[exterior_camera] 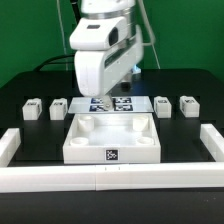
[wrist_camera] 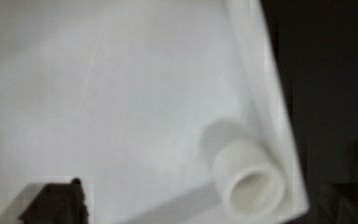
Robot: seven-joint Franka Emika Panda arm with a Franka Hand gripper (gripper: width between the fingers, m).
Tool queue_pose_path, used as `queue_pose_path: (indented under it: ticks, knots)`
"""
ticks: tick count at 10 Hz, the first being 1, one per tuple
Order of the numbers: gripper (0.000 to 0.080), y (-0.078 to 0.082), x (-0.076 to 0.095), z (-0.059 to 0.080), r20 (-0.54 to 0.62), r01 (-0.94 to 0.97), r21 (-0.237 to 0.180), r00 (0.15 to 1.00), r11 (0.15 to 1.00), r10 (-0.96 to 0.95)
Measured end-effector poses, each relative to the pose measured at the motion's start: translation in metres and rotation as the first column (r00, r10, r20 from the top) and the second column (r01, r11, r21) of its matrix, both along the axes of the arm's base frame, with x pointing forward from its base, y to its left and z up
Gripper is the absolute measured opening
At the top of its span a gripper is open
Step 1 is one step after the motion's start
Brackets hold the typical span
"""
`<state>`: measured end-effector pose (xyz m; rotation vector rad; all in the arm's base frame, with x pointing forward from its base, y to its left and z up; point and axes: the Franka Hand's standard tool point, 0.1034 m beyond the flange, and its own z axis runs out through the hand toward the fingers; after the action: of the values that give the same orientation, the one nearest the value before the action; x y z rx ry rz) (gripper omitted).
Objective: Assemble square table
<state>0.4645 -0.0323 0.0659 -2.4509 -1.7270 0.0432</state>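
Smooth matt white plastic on the square tabletop [exterior_camera: 110, 140] beneath the gripper [wrist_camera: 211, 190], round corner socket [wrist_camera: 250, 180] included. Same plastic on the legs [exterior_camera: 33, 109] to either side. Matt black table [exterior_camera: 185, 128]; glossy white arm [exterior_camera: 100, 55] shell.

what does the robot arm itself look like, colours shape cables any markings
The Panda arm is glossy white, with bulky rounded housings and a boxy wrist block that has a dark patch on the exterior view's right side. What looks like a thin dark cable runs behind it. The fingers are dark, showing only at the edge of the wrist view. No markings are readable.
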Motion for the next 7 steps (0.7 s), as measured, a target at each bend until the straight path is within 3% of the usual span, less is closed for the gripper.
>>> queue_pose_path:
  ticks: [2, 5, 7]
  knots:
    - [0.0649, -0.015, -0.019, -0.013, 0.025, -0.098, 0.003, 0.995, 0.995, 0.098]
    - [0.0649, 0.001, -0.020, -0.028, 0.164, -0.152, -0.049, 0.974, 0.987, 0.158]
    - [0.0649, 0.002, -0.021, -0.042, 0.169, -0.181, -0.055, 0.967, 0.982, 0.188]
